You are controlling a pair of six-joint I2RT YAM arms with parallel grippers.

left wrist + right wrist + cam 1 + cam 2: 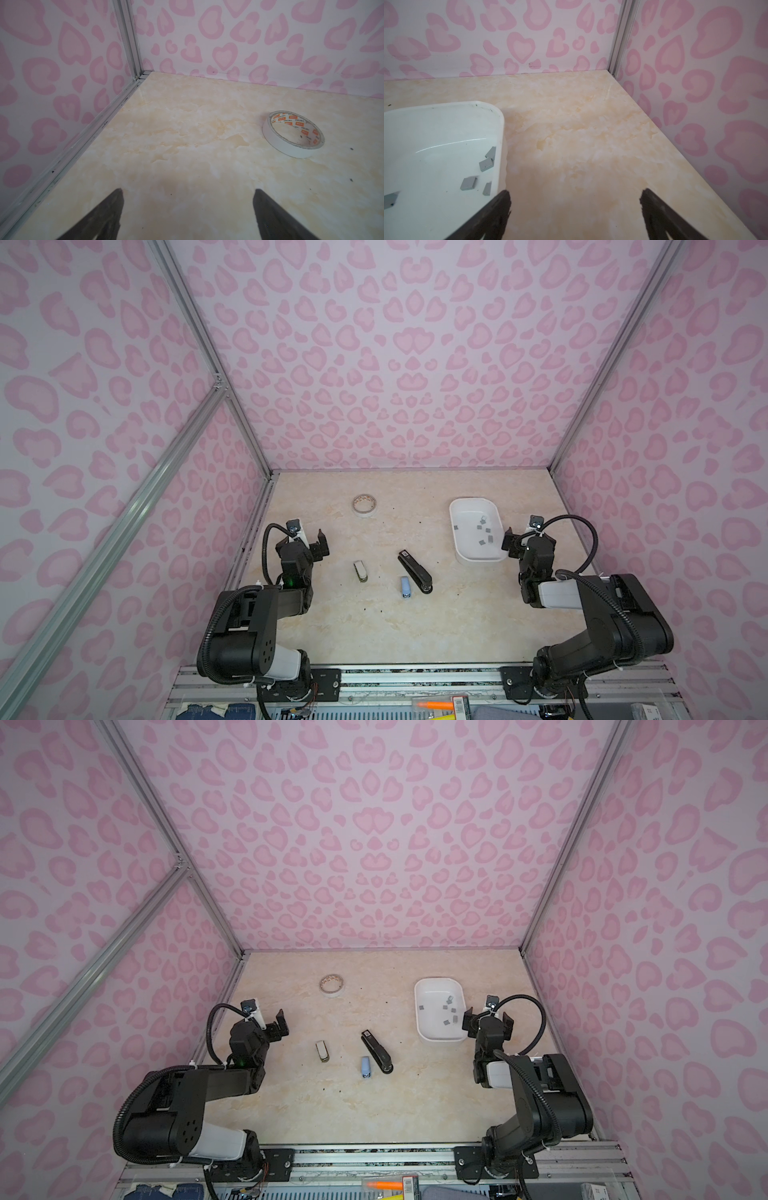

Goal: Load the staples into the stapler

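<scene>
Between the spread fingers of the left gripper [188,192] shows only bare table [187,124]; it grips nothing. Jaws of the right gripper [574,193] stand equally wide and empty, just beside the right edge of the white tray [478,558], where the staples [486,164] lie scattered at mixed angles. Mid-table, the black stapler [414,571] lies flat, long axis diagonal, labelled end toward the back wall and slightly left; a blue stapler [405,587] lies just beside it, a pale stapler [360,571] further left. Both arms sit folded, wrists aimed at the back wall, tilted downward
</scene>
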